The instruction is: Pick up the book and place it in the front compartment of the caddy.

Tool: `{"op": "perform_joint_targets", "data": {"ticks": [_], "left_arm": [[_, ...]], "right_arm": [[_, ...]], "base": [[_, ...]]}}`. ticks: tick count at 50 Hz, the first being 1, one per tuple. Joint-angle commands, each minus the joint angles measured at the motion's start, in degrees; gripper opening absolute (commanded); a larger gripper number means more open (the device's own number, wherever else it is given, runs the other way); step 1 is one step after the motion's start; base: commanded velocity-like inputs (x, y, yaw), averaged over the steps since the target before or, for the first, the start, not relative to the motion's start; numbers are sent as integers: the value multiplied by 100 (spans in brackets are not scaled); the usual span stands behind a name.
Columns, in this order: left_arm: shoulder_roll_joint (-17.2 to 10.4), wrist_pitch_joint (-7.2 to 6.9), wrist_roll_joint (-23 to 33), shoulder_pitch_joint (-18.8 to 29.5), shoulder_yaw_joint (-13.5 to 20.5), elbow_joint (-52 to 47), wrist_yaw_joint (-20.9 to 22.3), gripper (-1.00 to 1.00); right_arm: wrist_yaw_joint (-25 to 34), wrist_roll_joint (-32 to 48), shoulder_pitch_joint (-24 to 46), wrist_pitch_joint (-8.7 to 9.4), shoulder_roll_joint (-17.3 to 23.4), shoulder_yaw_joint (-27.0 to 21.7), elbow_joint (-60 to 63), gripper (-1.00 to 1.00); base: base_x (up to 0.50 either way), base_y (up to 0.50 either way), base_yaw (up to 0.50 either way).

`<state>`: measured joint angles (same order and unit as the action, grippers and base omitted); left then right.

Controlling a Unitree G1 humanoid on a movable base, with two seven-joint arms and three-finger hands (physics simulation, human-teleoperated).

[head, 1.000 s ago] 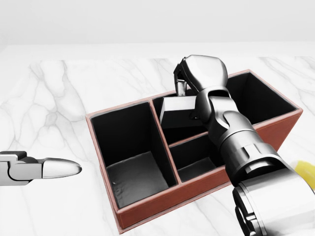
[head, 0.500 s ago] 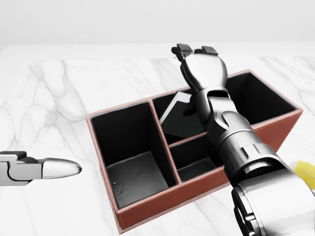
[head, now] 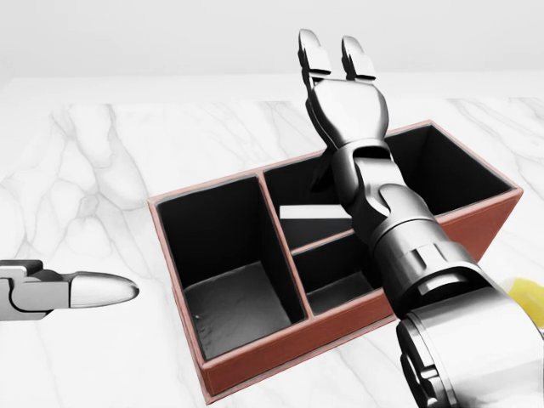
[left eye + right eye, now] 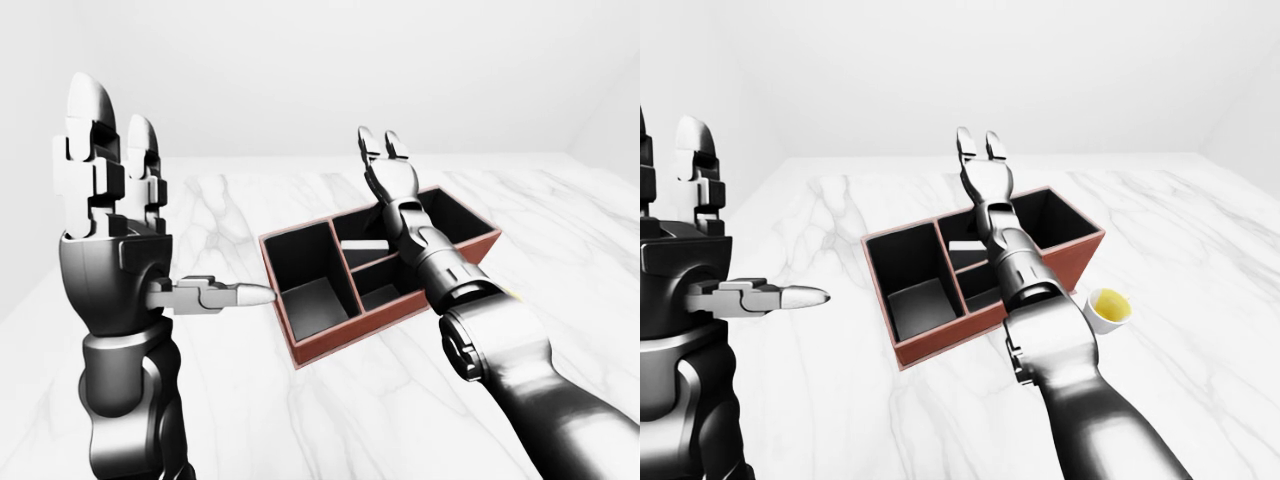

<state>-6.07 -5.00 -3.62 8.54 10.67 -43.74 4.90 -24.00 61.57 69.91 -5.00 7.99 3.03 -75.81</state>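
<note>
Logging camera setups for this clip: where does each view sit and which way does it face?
Head view: on the head, angled down at the caddy; right robot hand open above it.
Left-eye view: wider, angled down; left robot hand raised open.
Right-eye view: same scene shifted; adds a yellow cup.
All share the book lying in the caddy.

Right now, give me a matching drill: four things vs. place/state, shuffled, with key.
Things:
1. book
2. right robot hand
3. left robot hand
4. yellow cup

Place or state:
A. raised at the left-eye view's left edge, fingers open
B. on the marble, right of the caddy
C. lying in a caddy compartment
D. open above the caddy, holding nothing

Pairs: 1-C, 2-D, 3-A, 4-B
</note>
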Motion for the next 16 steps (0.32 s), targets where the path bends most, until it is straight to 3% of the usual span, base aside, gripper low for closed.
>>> {"op": "perform_joint_targets", "data": {"ticks": [1,16], "left_arm": [[-15,0,-32,22,38,-9,-8,100],[-15,0,-28,-11,34,-24,-13,100]], "right_arm": [[-15,-68,14,0,0,-17,14,100],[264,-751,252,0,131,-159,364,100]], "base": [[0,0,0],[0,0,0]]}}
